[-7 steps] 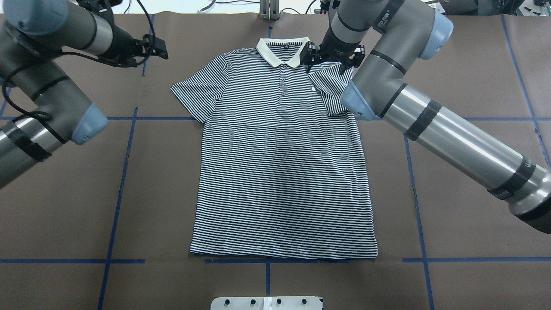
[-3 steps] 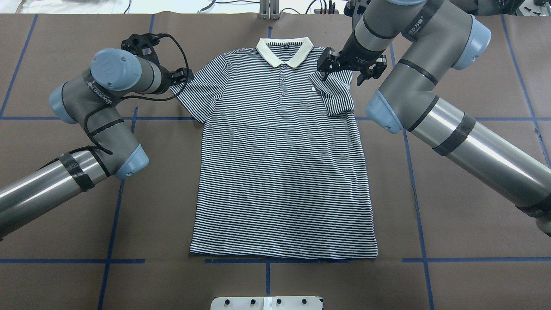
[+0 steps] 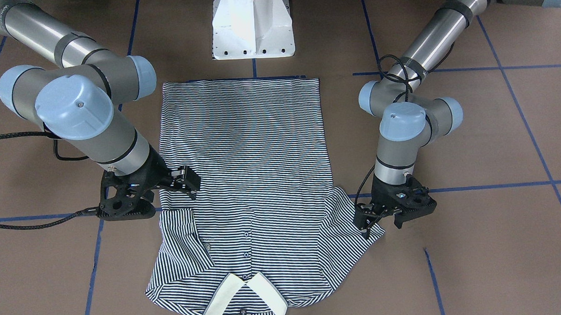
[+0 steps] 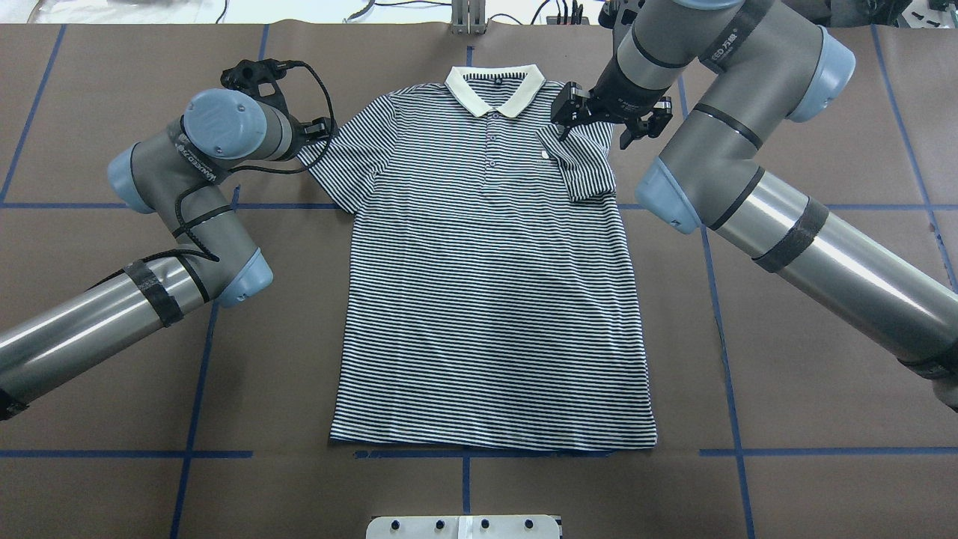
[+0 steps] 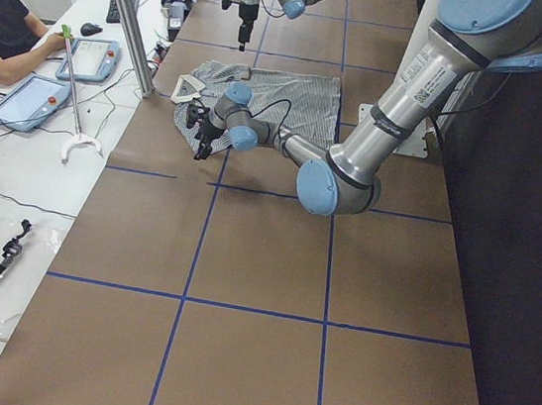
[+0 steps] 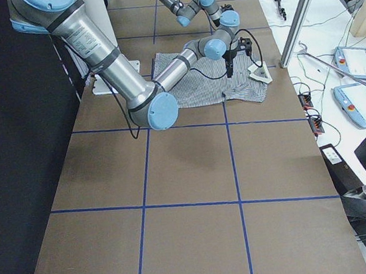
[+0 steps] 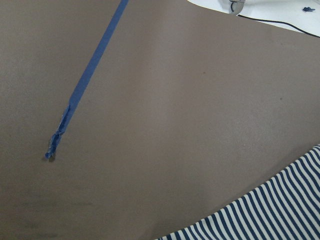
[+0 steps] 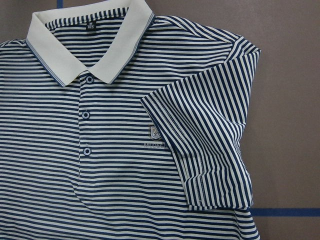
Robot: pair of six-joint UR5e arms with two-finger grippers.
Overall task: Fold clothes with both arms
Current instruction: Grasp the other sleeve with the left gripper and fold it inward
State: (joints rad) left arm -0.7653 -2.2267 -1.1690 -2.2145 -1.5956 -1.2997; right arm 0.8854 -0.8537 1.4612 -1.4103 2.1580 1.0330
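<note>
Hovering at polo shirt [image 4: 486, 299] sleeve edge [image 3: 358, 257], left claw [image 3: 382, 226] spread; right claw [image 4: 595, 135] spread (over folded sleeve [image 4: 584, 168]).

One polo shirt [image 4: 486, 299] on one tabletop [image 4: 786, 359].
On the shirt: one collar [image 8: 55, 50], three buttons [image 8: 85, 115], one logo [image 8: 154, 131]. Beside it: left arm [image 4: 75, 333] with left claw [image 3: 380, 223], right arm [image 4: 823, 254] with right claw [image 4: 595, 133]. Beyond its hem: one white pedestal [image 3: 252, 28].

Short-sleeved polo shirt [image 4: 486, 299]: thin navy-and-white stripes, cream collar [image 4: 465, 95], navy buttons [image 8: 86, 115]. Brown surface [image 4: 299, 337], blue tape lines [image 4: 200, 359]. Grey metal left arm [image 4: 75, 337] and right arm [image 4: 838, 262], light-blue joint caps [image 4: 224, 123], black left gripper [image 3: 380, 224], black right gripper [image 4: 595, 129]. White pedestal base [image 3: 252, 23].
</note>
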